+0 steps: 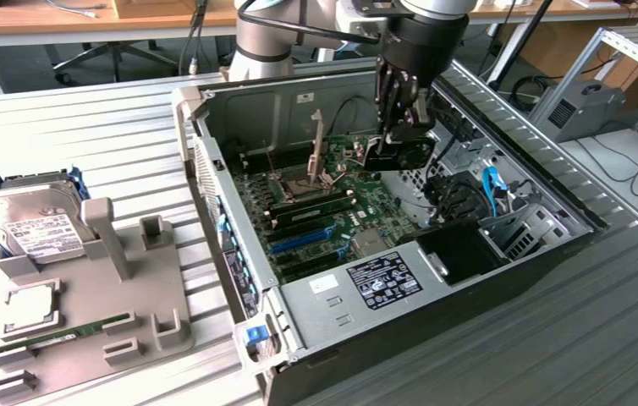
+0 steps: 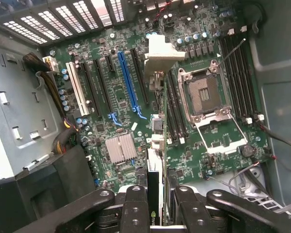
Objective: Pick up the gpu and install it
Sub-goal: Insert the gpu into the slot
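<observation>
My gripper (image 1: 403, 134) hangs inside the open computer case (image 1: 240, 254), shut on the gpu (image 1: 398, 155), a black card held above the motherboard (image 1: 331, 211). In the wrist view the fingers (image 2: 136, 206) clamp the gpu (image 2: 153, 187) from both sides. It shows edge-on with a green stripe, and its pale end bracket (image 2: 161, 53) points away from the gripper (image 2: 159, 200). The card hovers over the board between the blue expansion slot (image 2: 128, 85) and the open processor socket (image 2: 203, 94), apart from both.
The case walls, black power supply box (image 1: 460, 254), blue cable (image 1: 491, 184) and drive cage surround the card. On the exterior view's left, a grey holder (image 1: 93, 321) carries a silver hard drive (image 1: 35, 230), a processor chip (image 1: 31, 304) and a green RAM stick (image 1: 65, 333).
</observation>
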Tool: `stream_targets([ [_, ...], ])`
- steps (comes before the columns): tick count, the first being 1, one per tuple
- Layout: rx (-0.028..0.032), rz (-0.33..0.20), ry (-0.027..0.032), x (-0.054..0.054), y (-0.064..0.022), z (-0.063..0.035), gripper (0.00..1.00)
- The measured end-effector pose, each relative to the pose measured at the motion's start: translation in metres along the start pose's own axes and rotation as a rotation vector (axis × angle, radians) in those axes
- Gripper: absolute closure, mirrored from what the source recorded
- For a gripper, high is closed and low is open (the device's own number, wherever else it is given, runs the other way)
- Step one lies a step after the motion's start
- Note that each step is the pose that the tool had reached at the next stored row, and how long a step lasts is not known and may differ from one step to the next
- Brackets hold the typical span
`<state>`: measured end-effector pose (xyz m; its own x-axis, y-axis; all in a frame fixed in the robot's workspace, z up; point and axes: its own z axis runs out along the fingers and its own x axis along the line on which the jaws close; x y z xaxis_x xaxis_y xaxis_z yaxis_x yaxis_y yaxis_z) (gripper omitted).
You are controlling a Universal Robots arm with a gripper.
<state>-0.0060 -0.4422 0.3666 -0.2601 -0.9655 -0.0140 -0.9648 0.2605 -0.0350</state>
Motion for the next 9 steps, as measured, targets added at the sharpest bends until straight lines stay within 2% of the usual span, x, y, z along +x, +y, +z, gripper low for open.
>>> stream_targets([
  [9, -0.0002, -0.022, -0.0001, -0.0003, 0.0001, 0.0000, 0.74],
])
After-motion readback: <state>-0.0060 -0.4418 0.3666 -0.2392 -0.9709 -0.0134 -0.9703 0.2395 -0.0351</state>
